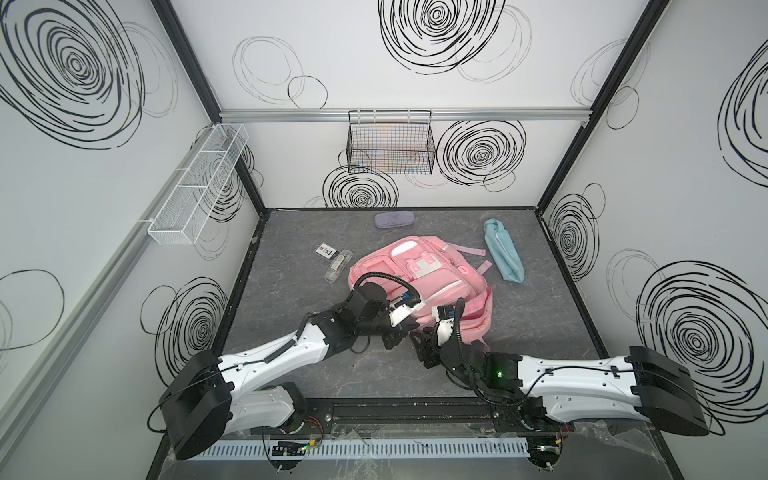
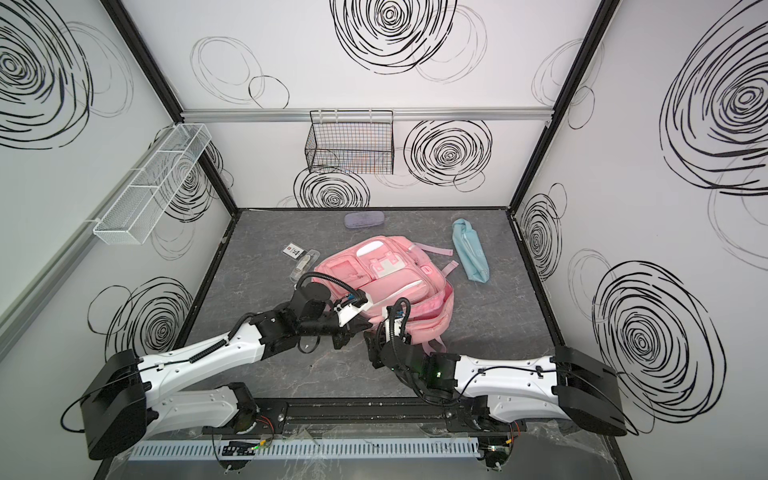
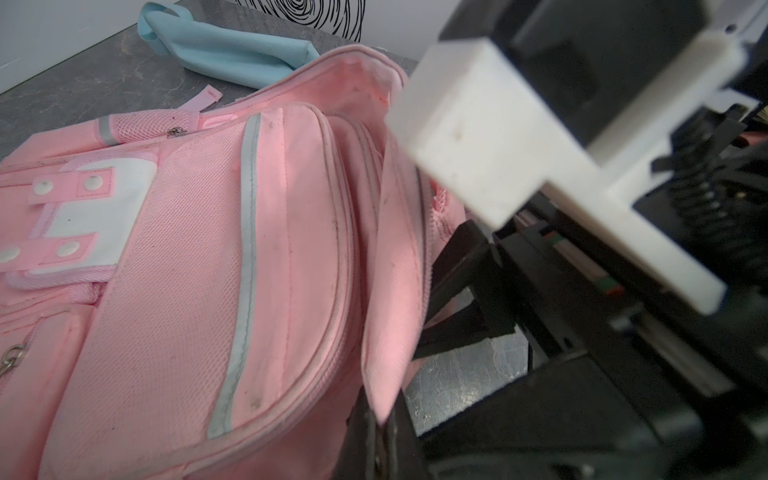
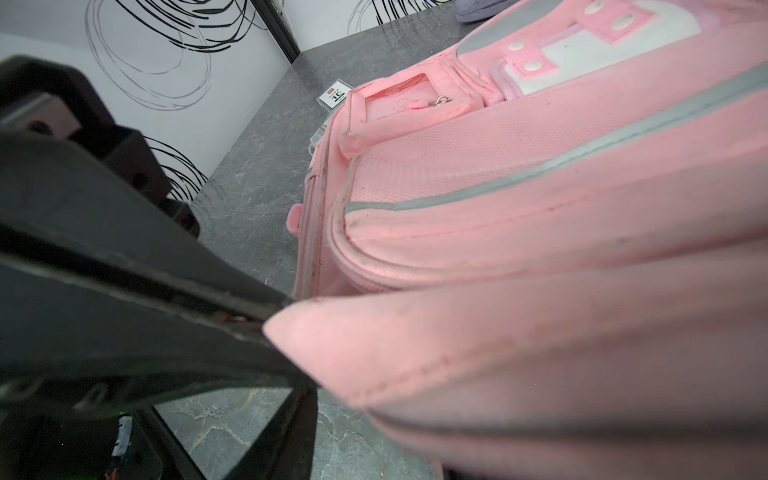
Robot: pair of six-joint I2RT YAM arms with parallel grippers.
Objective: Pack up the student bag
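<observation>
The student bag (image 1: 419, 278) (image 2: 386, 274) is a big pink backpack lying front-up in the middle of the table. My left gripper (image 1: 398, 334) (image 3: 380, 432) is shut on the tip of a pink flap at the bag's near edge. The right wrist view also shows that pinch, with the left gripper (image 4: 232, 307) on the flap. The flap is pulled away from the bag (image 3: 166, 291), so the seam gapes. My right gripper (image 1: 422, 345) (image 2: 372, 347) hovers just beside it at the same edge, open. One of its fingers (image 4: 291, 424) shows; pink fabric hides the other.
A light-blue pouch (image 1: 505, 251) (image 3: 232, 50) lies right of the bag. A grey-purple case (image 1: 394, 219) is behind it. A clear case (image 1: 337, 266) and a card (image 1: 325, 251) lie to its left. A black wire basket (image 1: 390, 143) and a white mesh shelf (image 1: 199, 183) hang on the walls.
</observation>
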